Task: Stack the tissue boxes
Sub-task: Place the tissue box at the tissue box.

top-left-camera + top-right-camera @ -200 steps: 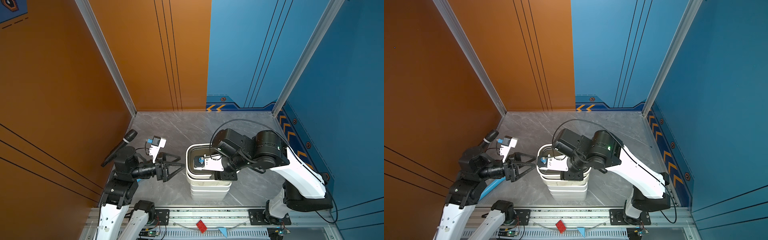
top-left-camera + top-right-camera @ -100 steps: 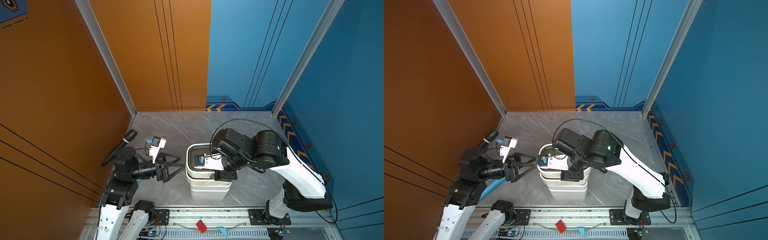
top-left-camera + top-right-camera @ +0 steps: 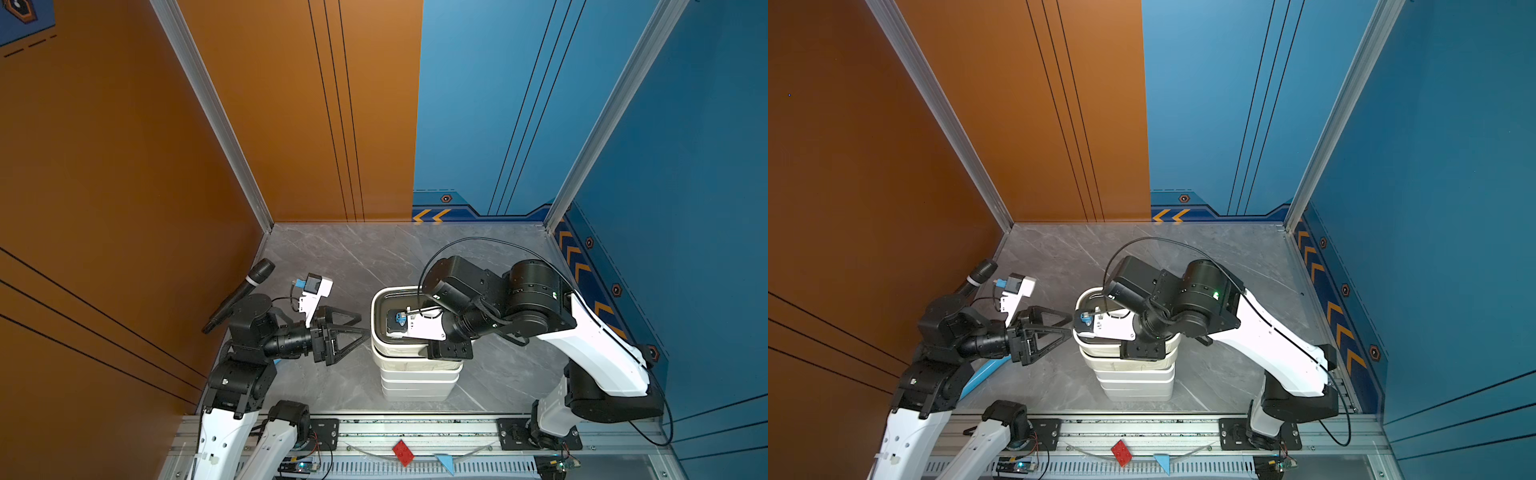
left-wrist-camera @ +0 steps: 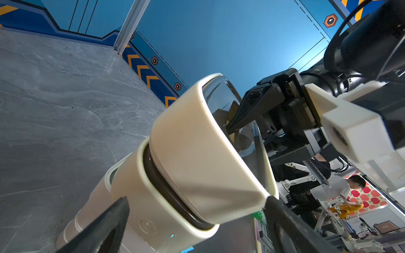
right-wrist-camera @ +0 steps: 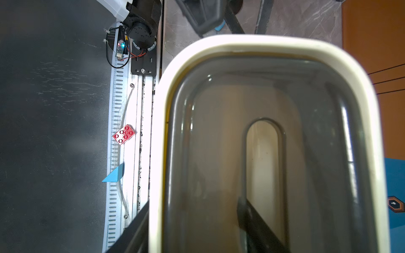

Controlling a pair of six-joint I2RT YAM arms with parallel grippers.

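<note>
Right hand [image 5: 192, 203] straddles top box [image 3: 376, 328] rim, grip unclear; left hand [image 3: 365, 325] spread beside stack [image 3: 419, 382]; red brick [image 3: 403, 452] nearby.

The tissue boxes [image 3: 419, 386] form one upright stack near the desk's [image 3: 353, 257] front edge. The top box [image 4: 192, 157] is rounded cream, dark-lidded, oval-slotted; white ones lie lowest.

Stack of low white and cream plastic tissue boxes [image 3: 419, 376]: on grey marble-look counter [image 3: 332, 257], centre-front.
Rounded cream box, dark slotted lid [image 3: 383, 332]: topmost.
Right gripper [image 5: 195, 203]: over it, one finger in slot, other outside front wall.
Left gripper [image 3: 365, 326]: just left of stack, jaws apart.
Red toy brick [image 3: 403, 452], blue wedge [image 3: 444, 463]: on rail before counter.
</note>
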